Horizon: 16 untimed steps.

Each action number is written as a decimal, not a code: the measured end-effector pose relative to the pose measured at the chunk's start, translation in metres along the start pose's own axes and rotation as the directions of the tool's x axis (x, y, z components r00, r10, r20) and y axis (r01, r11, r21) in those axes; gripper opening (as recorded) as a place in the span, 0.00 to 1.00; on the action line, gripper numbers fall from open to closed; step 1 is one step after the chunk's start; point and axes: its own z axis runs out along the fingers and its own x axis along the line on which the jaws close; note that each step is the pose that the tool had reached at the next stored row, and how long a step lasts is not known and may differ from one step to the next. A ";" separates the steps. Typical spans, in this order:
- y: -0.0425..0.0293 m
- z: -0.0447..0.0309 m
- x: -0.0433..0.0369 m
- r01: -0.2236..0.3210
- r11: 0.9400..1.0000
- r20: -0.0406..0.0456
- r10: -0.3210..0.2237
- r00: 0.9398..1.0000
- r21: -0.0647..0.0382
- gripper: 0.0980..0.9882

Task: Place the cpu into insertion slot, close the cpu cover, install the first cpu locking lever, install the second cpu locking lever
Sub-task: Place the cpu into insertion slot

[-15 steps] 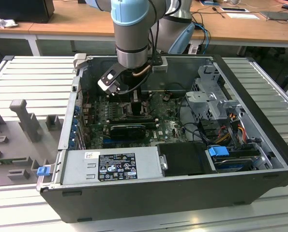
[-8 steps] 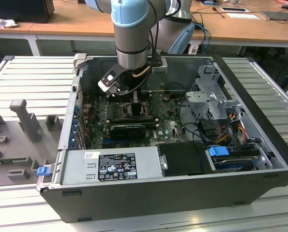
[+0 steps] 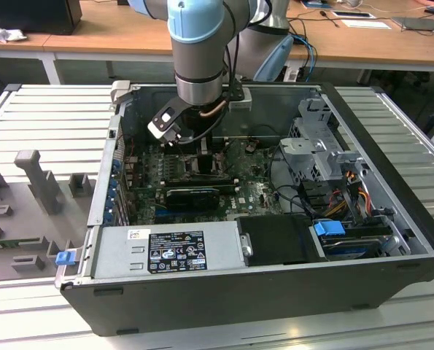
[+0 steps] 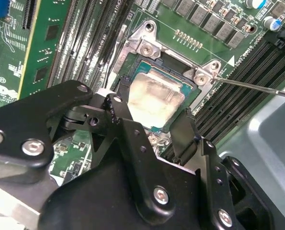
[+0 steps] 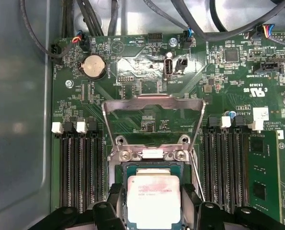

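Cpu (image 5: 154, 199), pale silvery square chip, under open black gripper (image 4: 151, 115) over dark square insertion slot (image 5: 132, 167); silvery cpu cover (image 5: 152, 101) upright beyond slot, clearing access.

Raised metal cover (image 5: 154, 101) stands open beyond the gripper (image 5: 153, 194); memory slots (image 5: 80, 172) flank both sides, a thin lever (image 5: 196, 170) close alongside.

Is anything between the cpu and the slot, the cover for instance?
Nothing visible. The cover is swung open, off the slot, and the cpu lies right at the slot's opening, under the gripper. Whether it is fully seated I cannot tell.
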 end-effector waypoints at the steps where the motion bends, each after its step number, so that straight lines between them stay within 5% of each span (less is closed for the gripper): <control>1: 0.0000 0.0003 0.0000 0.000 1.000 0.000 0.000 1.000 0.000 0.57; 7: 0.0010 -0.0112 0.0005 0.001 1.000 0.000 -0.001 1.000 0.000 0.55; 8: 0.0012 -0.0134 0.0006 0.001 1.000 0.000 -0.001 1.000 0.000 0.41; 10: 0.0014 -0.0154 0.0007 0.001 1.000 0.000 -0.001 1.000 0.000 0.27; 12: 0.0014 -0.0163 0.0007 0.001 1.000 0.000 -0.001 1.000 0.000 0.27; 15: 0.0016 -0.0174 0.0008 0.001 1.000 0.000 -0.001 1.000 0.000 0.13; 16: 0.0016 -0.0179 0.0008 0.001 1.000 0.000 -0.001 1.000 0.000 0.01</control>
